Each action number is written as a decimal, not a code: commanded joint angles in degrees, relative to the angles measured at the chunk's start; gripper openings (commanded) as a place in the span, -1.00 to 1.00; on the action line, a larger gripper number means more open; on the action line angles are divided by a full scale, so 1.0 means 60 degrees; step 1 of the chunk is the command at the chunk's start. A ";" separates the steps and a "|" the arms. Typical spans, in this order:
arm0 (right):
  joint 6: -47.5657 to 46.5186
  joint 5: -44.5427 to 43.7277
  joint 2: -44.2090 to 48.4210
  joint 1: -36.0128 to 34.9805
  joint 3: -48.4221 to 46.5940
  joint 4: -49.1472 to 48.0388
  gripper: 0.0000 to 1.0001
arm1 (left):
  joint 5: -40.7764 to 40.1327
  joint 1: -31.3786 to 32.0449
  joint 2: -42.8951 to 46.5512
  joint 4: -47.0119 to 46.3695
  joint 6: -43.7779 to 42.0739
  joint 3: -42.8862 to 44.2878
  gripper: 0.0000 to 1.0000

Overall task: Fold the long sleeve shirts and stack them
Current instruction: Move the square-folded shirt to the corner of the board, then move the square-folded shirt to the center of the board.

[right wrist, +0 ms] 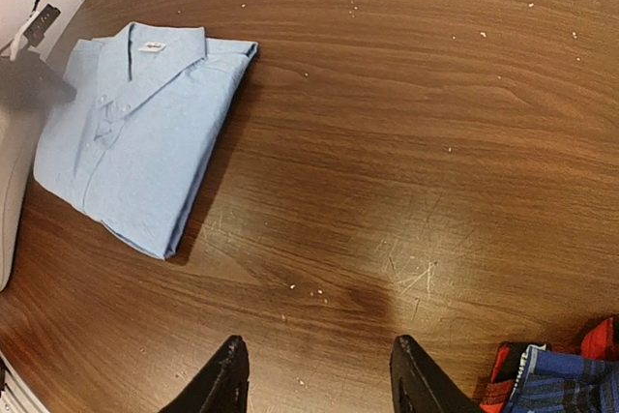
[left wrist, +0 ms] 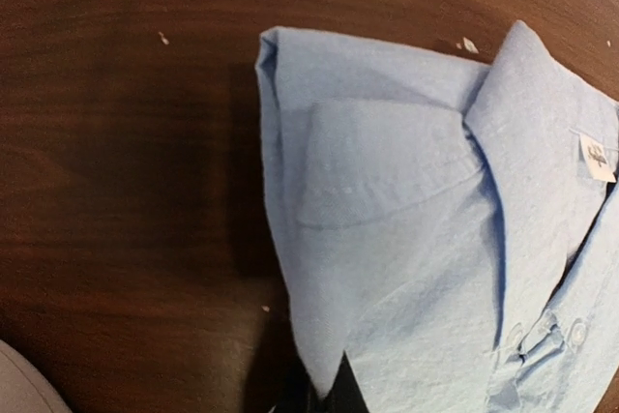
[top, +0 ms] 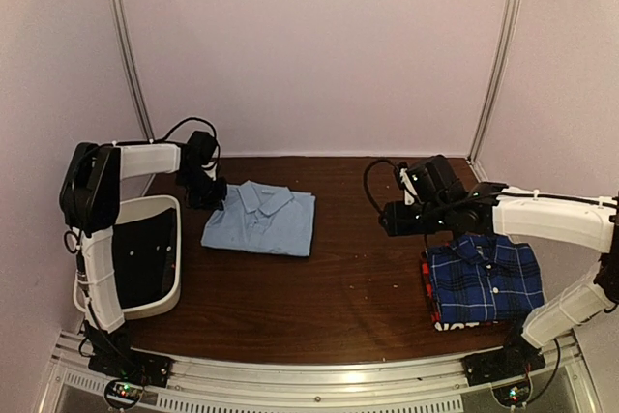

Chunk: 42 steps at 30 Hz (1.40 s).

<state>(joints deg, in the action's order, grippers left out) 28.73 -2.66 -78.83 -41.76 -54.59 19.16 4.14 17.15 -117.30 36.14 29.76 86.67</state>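
A folded light blue shirt (top: 261, 219) lies on the table's left half, collar toward the back; it also shows in the right wrist view (right wrist: 135, 132). My left gripper (top: 206, 192) is shut on the blue shirt's (left wrist: 416, 239) corner at its back left edge; the cloth runs into the jaws at the bottom of the left wrist view. A folded blue-and-navy plaid shirt (top: 486, 278) lies at the right on top of a red/black one (top: 427, 289). My right gripper (right wrist: 319, 379) is open and empty, above bare table left of that stack (right wrist: 561, 379).
A white plastic bin with black lining (top: 145, 256) stands at the left edge, beside the left arm. The wooden table (top: 358, 278) has small white specks. Walls close in at the back and both sides.
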 commanded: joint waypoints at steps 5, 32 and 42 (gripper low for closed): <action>0.0269 -0.0969 0.0276 0.0042 0.0371 0.0667 0.04 | -0.0324 -0.0498 -0.0664 0.0396 -0.0853 0.1322 -1.00; 0.0904 -0.2884 -0.2416 0.0182 -0.0680 0.2614 -0.07 | 0.1893 0.0048 0.3298 -0.0576 -0.0680 -0.0596 0.52; 0.1395 -0.3623 -0.3510 0.0415 -0.0978 0.3419 -0.18 | 0.2532 0.0459 0.4115 -0.1334 -0.0753 -0.2213 0.52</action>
<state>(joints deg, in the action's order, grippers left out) 34.94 -20.27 -97.82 -39.59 -58.78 36.10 16.86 19.66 -95.39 32.69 25.30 75.79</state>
